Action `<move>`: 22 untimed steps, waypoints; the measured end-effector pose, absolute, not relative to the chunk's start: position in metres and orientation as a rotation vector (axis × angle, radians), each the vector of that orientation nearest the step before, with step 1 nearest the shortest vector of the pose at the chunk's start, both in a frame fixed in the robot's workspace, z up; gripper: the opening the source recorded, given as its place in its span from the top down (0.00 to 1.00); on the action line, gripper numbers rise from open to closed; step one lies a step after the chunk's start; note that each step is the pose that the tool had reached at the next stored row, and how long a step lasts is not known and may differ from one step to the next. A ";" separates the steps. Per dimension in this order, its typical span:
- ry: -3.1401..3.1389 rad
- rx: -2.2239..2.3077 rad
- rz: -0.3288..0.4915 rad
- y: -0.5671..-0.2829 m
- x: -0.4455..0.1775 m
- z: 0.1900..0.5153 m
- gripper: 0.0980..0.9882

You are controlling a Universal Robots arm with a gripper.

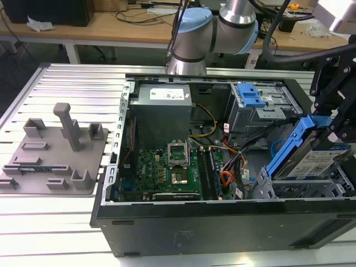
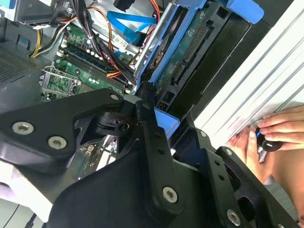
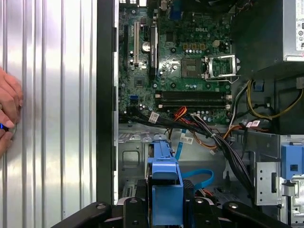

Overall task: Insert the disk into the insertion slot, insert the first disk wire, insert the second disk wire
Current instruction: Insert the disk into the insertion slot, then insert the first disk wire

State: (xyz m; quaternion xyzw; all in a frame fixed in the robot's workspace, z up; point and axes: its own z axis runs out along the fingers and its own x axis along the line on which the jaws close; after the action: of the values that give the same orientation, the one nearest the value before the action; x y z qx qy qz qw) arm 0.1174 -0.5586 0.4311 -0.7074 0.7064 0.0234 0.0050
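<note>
1. Black tool (image 3: 164, 204) looms in both wrist views, clamped on the flat silver hard drive in its bright blue plastic carrier (image 1: 316, 160).
2. That drive hangs tilted over the grey perforated sheet-metal drive cage (image 1: 303, 190) at the exterior view's right; touching or not, we cannot tell.
3. Its white-and-blue label faces sideways; we cannot read it.
4. A cropped hand (image 3: 6, 114) rests on the ribbed metal desk (image 3: 52, 95) beside the open black computer case (image 1: 222, 225).

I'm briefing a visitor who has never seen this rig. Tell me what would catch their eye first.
The bright blue-framed disk, held tilted in the tool at the exterior view's right, over the grey insertion slot. Then the green motherboard in the open computer case, and a person's hand beside the case in the second wrist view.
</note>
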 end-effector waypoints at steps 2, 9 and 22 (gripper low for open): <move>2.212 -2.215 0.073 -0.559 0.117 0.429 0.70; 2.212 -2.216 0.073 -0.559 0.117 0.420 0.62; 2.212 -2.216 0.073 -0.559 0.117 0.420 0.48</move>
State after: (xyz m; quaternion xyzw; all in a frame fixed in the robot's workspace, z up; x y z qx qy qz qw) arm 0.1169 -0.5587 0.4202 -0.7074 0.7064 0.0232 0.0048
